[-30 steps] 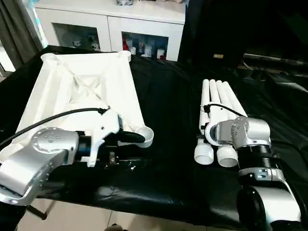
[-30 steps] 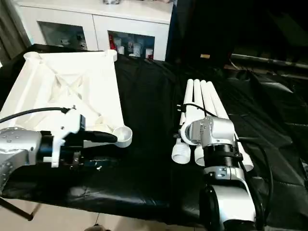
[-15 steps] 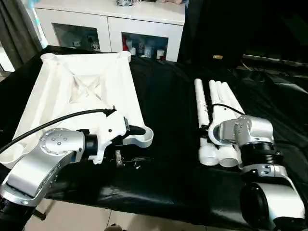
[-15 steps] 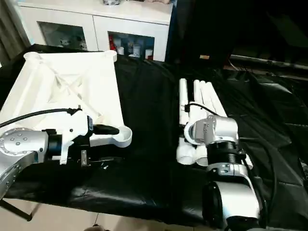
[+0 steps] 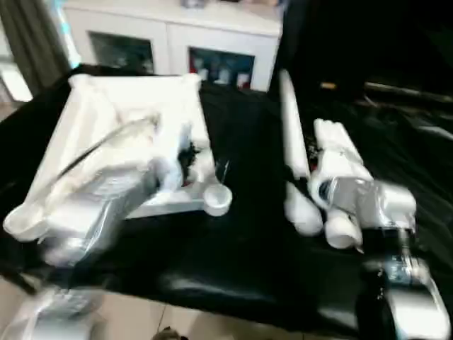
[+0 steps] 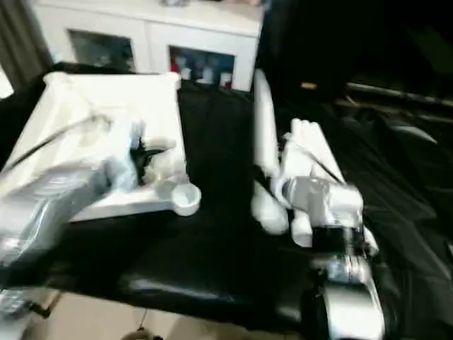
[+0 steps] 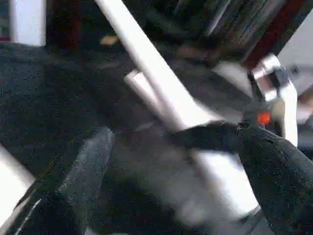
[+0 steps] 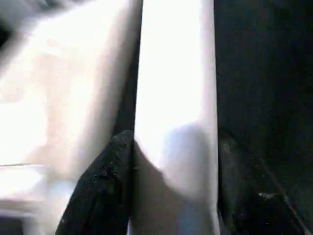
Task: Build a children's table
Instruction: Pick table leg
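1. the tabletop point(image 5: 106, 134) is lying upside down on the left half of the black-draped work table point(image 5: 241, 234), with its ribbed underside facing up and one round corner socket point(image 5: 216, 198) at the near corner, closest to the legs
2. the right gripper point(image 8: 171, 196) is clamping one leg point(image 5: 291, 149), with a black finger point(image 8: 105, 186) pressing on either side of the white tube in the right wrist view; the jaws are standing about half apart, closed on the tube's width
3. the held leg is running away from the robot, its thick end point(image 5: 304, 216) pointing toward the robot and its far end tilting up and slightly left, apart from the other legs point(image 5: 338, 156) that are lying in a bundle just to its right
4. the left gripper point(image 6: 152, 152) is hovering wide open and empty above the near part of the tabletop, beside the near corner socket
5. the relation that matters: the socket is lying to the left of the held leg, across a strip of bare black cloth, so the leg's long axis is probably needing to swing upright and travel left before an end can drop into the socket
6. the right arm is the one carrying the leg; the left arm is nearer the socket and is pointing its open gripper sideways toward the held leg
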Tool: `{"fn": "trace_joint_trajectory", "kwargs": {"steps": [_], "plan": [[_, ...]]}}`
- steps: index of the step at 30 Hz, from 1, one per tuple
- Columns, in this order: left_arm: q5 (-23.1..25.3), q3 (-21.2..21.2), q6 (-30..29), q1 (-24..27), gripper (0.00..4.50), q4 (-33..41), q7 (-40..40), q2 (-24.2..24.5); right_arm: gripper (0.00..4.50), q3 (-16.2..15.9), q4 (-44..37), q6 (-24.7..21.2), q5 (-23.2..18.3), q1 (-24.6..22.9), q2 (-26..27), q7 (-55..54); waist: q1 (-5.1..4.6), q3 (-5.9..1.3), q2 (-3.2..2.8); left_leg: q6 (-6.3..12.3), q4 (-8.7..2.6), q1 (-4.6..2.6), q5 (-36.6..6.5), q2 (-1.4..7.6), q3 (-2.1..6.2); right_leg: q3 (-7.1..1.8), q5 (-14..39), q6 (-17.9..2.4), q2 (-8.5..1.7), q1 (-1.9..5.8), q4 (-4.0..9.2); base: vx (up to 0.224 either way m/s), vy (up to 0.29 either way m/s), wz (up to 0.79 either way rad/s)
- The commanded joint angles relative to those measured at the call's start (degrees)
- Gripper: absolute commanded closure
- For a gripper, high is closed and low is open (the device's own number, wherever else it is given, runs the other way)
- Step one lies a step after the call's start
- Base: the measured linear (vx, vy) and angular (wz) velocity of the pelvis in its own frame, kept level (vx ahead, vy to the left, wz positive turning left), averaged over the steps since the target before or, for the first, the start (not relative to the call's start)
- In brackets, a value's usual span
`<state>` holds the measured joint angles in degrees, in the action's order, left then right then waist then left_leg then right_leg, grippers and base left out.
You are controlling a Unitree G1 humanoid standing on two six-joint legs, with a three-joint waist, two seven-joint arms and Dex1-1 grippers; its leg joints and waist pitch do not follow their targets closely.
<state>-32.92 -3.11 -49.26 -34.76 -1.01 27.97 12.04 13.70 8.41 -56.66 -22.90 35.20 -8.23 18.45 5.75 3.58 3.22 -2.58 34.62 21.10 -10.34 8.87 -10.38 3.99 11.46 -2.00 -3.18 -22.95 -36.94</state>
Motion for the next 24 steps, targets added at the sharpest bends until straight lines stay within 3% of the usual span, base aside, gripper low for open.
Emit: {"fn": "trace_joint_trajectory", "kwargs": {"steps": [1,2,3,4,5,6,7,8,10,12,14,15,16,17,20,24], "plan": [[-1.84,-2.47,-0.93,-3.23,0.0,-3.38,-2.33,-2.1,2.62,-0.52,-4.96,-0.01,-4.05,-2.14,-1.14,5.64,0.58,-4.04,1.17,0.44,-3.59,-0.16,-6.09,3.5,1.41,-3.6,9.0,-7.04,-5.5,3.57,5.16,0.0,0.0,0.0],[-1.74,-2.91,-0.91,-4.53,0.0,-4.97,-2.9,-3.05,2.62,-0.89,-6.17,0.13,-5.09,-2.89,-1.49,7.69,1.27,-4.0,0.79,0.85,-3.45,-0.59,-6.73,3.57,1.36,-3.68,11.25,-6.14,-5.78,3.31,5.51,0.0,0.0,0.0],[-0.23,-3.73,-1.52,-7.32,0.0,-7.95,-3.97,-4.72,2.62,-2.34,-8.35,0.88,-6.83,-4.74,-2.32,11.93,1.69,-4.0,-0.73,0.57,-3.67,-0.46,-6.55,3.72,1.78,-3.53,11.9,-5.66,-5.86,3.31,5.49,0.0,0.0,0.0],[-0.23,-3.73,-1.52,-7.32,0.0,-7.95,-3.97,-4.72,2.63,-2.34,-8.35,0.88,-6.83,-4.74,-2.32,11.93,1.7,-4.02,-0.25,0.73,-3.65,-0.62,-7.0,3.86,1.58,-3.52,11.57,-4.97,-5.52,3.12,6.02,0.0,0.0,0.0],[0.0,-4.51,-2.26,-8.47,0.0,-8.81,-4.31,-5.55,2.63,-3.45,-9.36,1.42,-7.26,-5.64,-2.75,13.67,1.67,-4.08,-0.45,0.24,-4.01,-0.5,-6.79,4.16,2.2,-3.33,9.99,-5.72,-5.72,3.45,5.35,0.0,0.0,0.0],[-0.35,-5.13,-2.86,-9.01,0.0,-9.03,-4.61,-6.0,2.63,-3.87,-9.82,1.72,-7.36,-6.02,-2.9,14.22,1.67,-4.13,-0.2,0.18,-3.98,-0.52,-6.56,4.22,2.01,-3.29,9.3,-5.89,-5.65,3.37,5.54,0.0,0.0,0.0],[-2.79,-7.15,-5.04,-10.79,0.0,-9.45,-4.98,-7.47,2.63,-5.28,-11.31,2.55,-7.53,-7.17,-3.33,15.63,1.59,-4.22,-1.07,-0.2,-3.69,-0.75,-6.9,4.25,1.92,-3.4,6.56,-7.29,-5.66,3.19,5.45,0.0,0.0,0.0],[-5.96,-7.66,-6.37,-11.92,0.0,-9.65,-5.36,-7.95,2.63,-5.9,-12.75,3.1,-7.97,-8.06,-3.46,16.5,1.97,-4.41,-0.79,-0.28,-3.7,-0.63,-5.8,4.31,2.14,-3.21,4.19,-8.66,-5.86,3.69,4.97,0.0,0.0,0.0],[-6.2,-6.5,-6.53,-12.34,0.0,-9.97,-5.67,-7.82,2.63,-5.85,-14.02,2.86,-8.88,-8.63,-3.24,16.95,2.34,-4.32,-0.75,0.28,-3.65,-0.56,-5.16,4.32,2.04,-3.27,2.86,-10.24,-5.98,3.42,4.84,0.0,0.0,0.0],[-5.66,-5.86,-6.77,-12.81,0.0,-10.48,-5.86,-8.14,2.63,-6.35,-15.29,2.17,-9.55,-9.17,-3.35,17.47,2.56,-4.09,0.01,0.66,-3.72,-0.5,-6.07,4.26,1.88,-3.33,6.06,-9.68,-6.06,3.55,5.27,0.0,0.0,0.0],[-6.01,-5.94,-7.46,-13.11,0.0,-10.43,-4.76,-8.74,2.63,-7.62,-16.17,2.21,-9.86,-9.71,-3.77,18.66,2.78,-4.01,-0.58,0.43,-3.74,-0.54,-6.66,4.27,1.95,-3.36,8.52,-8.66,-6.2,3.53,5.61,0.0,0.0,0.0],[-6.23,-6.02,-7.57,-13.04,0.0,-10.25,-4.35,-8.94,2.63,-8.06,-16.19,2.43,-9.72,-9.83,-3.89,18.94,2.77,-3.95,-0.47,0.16,-3.88,-0.53,-7.15,4.36,2.04,-3.35,9.42,-8.13,-6.16,3.47,5.7,0.0,0.0,0.0],[-6.62,-6.22,-7.59,-12.83,0.0,-9.98,-4.09,-9.19,2.63,-8.55,-15.87,2.84,-9.15,-9.84,-4.0,18.91,2.83,-4.0,-1.19,-0.09,-3.87,-0.57,-7.39,4.39,2.13,-3.34,9.56,-8.19,-6.24,3.43,5.64,0.0,0.0,0.0],[-7.57,-7.23,-8.49,-12.66,0.28,-9.41,-3.8,-9.88,2.63,-9.77,-15.44,3.99,-7.85,-10.0,-4.6,18.88,2.66,-4.0,-1.34,-0.92,-3.92,-0.78,-8.71,4.49,2.12,-3.32,9.93,-8.08,-6.14,3.27,6.03,0.0,0.0,0.0],[-8.63,-7.52,-9.03,-12.54,0.41,-9.08,-3.83,-10.2,2.63,-10.69,-15.68,4.7,-6.79,-10.28,-5.29,18.65,2.65,-3.99,-1.52,-1.06,-3.94,-0.52,-8.96,4.29,2.22,-3.33,10.02,-7.95,-6.15,3.56,5.87,0.0,0.0,0.0],[-8.73,-7.12,-8.63,-12.63,0.78,-9.47,-4.84,-10.91,2.63,-11.37,-16.95,4.86,-6.19,-10.58,-5.72,17.5,2.62,-4.04,-1.13,-0.05,-3.81,-0.3,-7.42,4.16,2.11,-3.38,9.89,-7.51,-6.03,3.66,5.87,0.0,0.0,0.0]]}}
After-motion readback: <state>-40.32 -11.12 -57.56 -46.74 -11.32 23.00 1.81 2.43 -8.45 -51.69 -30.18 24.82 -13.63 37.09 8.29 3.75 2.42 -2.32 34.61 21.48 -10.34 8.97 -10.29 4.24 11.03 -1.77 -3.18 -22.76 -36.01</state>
